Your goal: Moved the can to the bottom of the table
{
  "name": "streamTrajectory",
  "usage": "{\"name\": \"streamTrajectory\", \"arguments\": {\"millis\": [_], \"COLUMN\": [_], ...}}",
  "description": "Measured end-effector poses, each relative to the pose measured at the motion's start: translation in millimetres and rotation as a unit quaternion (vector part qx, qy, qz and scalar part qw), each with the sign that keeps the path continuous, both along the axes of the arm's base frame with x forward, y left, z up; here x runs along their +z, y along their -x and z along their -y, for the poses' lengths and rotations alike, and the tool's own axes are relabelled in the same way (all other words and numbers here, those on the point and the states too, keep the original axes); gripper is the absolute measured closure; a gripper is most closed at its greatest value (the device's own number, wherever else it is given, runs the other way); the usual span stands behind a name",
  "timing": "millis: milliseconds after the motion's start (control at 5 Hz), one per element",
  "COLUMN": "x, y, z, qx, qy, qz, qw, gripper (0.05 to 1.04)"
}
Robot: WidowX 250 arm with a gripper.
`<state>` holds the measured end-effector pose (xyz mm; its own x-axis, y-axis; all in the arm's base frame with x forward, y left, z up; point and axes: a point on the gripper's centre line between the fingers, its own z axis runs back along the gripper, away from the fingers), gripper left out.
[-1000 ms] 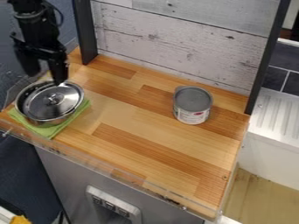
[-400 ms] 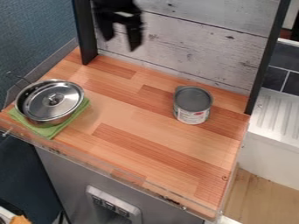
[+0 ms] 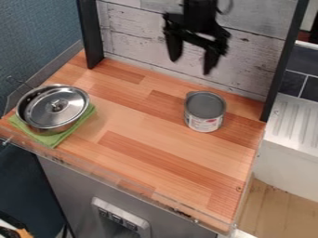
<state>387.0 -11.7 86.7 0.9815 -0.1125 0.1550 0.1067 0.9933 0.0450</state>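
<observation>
Can [image 3: 205,110]: located upright on the wooden tabletop [image 3: 142,139], toward the view's right and nearer the rear edge than the front edge. The tabletop is the largest component, a slab of light and reddish-brown strips above a grey front panel [image 3: 68,181]. A whitewashed plank wall [image 3: 133,30] stands along its rear edge, between two dark upright posts. To the view's right of the tabletop is a white ribbed surface [image 3: 292,121]. The black gripper [image 3: 190,67] hangs in front of the plank wall, above and slightly left of the can in the view, and apart from it. Its fingers are spread and point downward, with planks visible through the gap. The gripper outline is blurred, so its height over the tabletop can be judged only roughly. A metal pot [image 3: 46,125] sits at the view's left end of the tabletop, on a folded green cloth [image 3: 57,140]. Its lid [image 3: 42,103] is seated on top and carries a small central knob [image 3: 58,105]. The can has a grey top and a pale label with a small red mark.
</observation>
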Motion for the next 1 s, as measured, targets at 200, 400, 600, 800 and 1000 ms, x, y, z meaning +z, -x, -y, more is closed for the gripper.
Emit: {"name": "streamTrajectory", "arguments": {"millis": [200, 400, 600, 800, 1000], "x": [-17.2, -34.8, -39.0, -49.4, -52.2], "y": [-8, -16, -33, -46, -51], "z": [18, 34, 38, 42, 43], "qx": [0.015, 0.013, 0.016, 0.016, 0.019], "qy": [-0.007, -0.016, -0.007, -0.001, 0.003], "qz": [0.008, 0.026, 0.053, 0.056, 0.053], "qw": [0.9998, 0.9995, 0.9985, 0.9983, 0.9984], "gripper": [0.083, 0.083, 0.083, 0.083, 0.083]}}
